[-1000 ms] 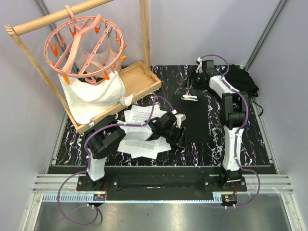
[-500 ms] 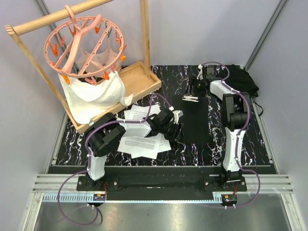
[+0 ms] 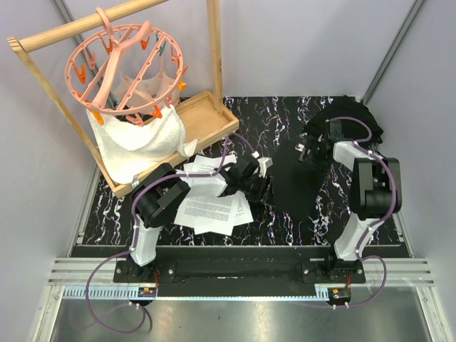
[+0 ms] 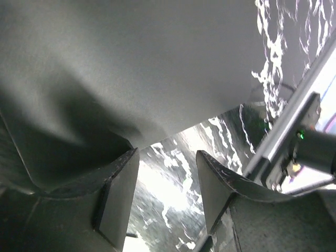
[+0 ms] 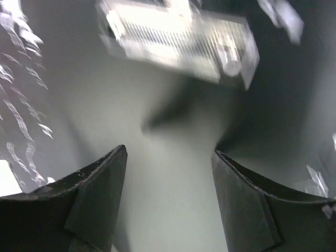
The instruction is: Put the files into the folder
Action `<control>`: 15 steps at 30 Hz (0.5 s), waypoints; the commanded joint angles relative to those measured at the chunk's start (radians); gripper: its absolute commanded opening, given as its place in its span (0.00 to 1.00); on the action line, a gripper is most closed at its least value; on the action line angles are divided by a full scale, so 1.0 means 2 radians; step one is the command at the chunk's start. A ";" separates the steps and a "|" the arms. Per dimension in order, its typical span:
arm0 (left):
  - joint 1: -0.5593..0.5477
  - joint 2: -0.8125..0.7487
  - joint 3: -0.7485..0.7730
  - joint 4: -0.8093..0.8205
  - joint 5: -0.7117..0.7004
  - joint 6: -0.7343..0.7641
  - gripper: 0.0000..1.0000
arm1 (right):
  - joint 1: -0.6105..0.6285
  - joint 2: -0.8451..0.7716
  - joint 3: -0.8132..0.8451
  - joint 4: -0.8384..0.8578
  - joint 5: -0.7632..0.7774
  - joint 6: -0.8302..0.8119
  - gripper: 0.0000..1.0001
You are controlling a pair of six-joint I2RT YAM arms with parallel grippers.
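The files (image 3: 210,208), white printed sheets, lie fanned on the table left of centre, under my left arm. The folder (image 3: 293,189) is a flat black board to their right. My left gripper (image 3: 262,187) sits at the folder's left edge. In the left wrist view this gripper (image 4: 168,153) is open, with marbled table between the fingers and the folder (image 4: 131,63) just beyond the tips. My right gripper (image 3: 308,151) hovers over the folder's far end. It (image 5: 169,151) is open above the folder (image 5: 173,173), and the silver clip (image 5: 178,42) is blurred ahead.
A wooden rack with a pink clip hanger (image 3: 128,60), a white cloth (image 3: 135,142) and a wooden tray (image 3: 206,117) fill the back left. A black fabric bundle (image 3: 356,117) lies at the back right. The marbled table (image 3: 271,114) ends at a metal rail (image 4: 294,136).
My right arm has swung right and pulled back, so its gripper now covers the clip in the top view. My left gripper has shifted slightly farther along the folder's left edge.
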 commanded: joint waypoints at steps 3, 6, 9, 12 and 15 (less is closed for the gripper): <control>0.020 0.049 0.041 -0.023 -0.043 0.029 0.55 | -0.009 -0.094 -0.113 -0.032 0.045 0.064 0.74; 0.026 0.059 0.061 -0.038 -0.041 0.031 0.55 | -0.015 -0.121 -0.137 -0.026 0.054 0.061 0.75; 0.026 0.032 0.038 -0.031 -0.043 0.026 0.55 | -0.015 -0.136 -0.107 -0.027 0.056 0.038 0.77; 0.026 -0.014 -0.001 -0.025 -0.046 0.024 0.57 | -0.015 -0.123 -0.050 -0.028 0.051 0.008 0.78; 0.024 -0.061 -0.029 -0.025 -0.044 0.029 0.60 | -0.015 -0.080 0.021 -0.036 0.057 -0.051 0.80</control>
